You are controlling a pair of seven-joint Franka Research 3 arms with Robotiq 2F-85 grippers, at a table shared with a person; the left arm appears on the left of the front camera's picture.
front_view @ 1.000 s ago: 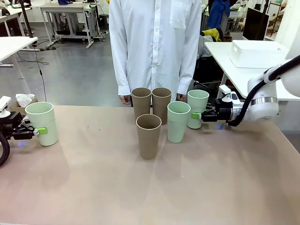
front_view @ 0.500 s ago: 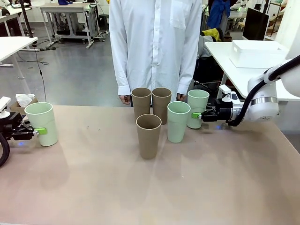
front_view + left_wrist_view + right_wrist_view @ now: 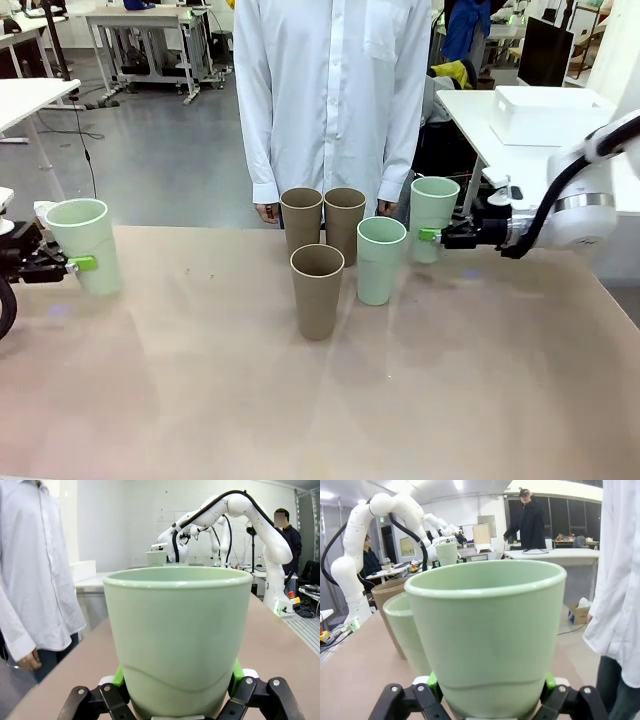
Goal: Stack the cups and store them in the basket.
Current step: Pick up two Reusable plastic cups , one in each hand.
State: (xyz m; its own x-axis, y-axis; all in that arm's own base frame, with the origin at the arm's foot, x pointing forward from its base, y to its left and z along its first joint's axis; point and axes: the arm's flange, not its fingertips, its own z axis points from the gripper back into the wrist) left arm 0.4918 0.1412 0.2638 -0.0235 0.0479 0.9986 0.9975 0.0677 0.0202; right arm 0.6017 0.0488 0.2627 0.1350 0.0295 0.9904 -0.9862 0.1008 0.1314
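Note:
My left gripper [image 3: 84, 263] is shut on a mint green cup [image 3: 82, 245] at the table's far left, holding it slightly tilted just above the surface. In the left wrist view that cup [image 3: 177, 635] sits between my green pads [image 3: 119, 677]. My right gripper [image 3: 432, 234] is shut on another mint cup [image 3: 433, 213], raised a little at the far right. Its own view shows this cup [image 3: 487, 630] clamped low in the gripper [image 3: 490, 690]. A third mint cup [image 3: 380, 260] and three brown cups [image 3: 317, 290] [image 3: 301, 222] [image 3: 344, 222] stand mid-table. The white basket [image 3: 550, 113] rests on a side table at the back right.
A person in a white shirt [image 3: 330, 100] stands at the far edge behind the brown cups, hands hanging by the table edge. The near half of the table [image 3: 320, 410] is bare. Other tables stand behind on the left.
Both grippers have lifted their mint cups off the table. The left one moved up and slightly left, the right one up and to the right, away from the middle cups.

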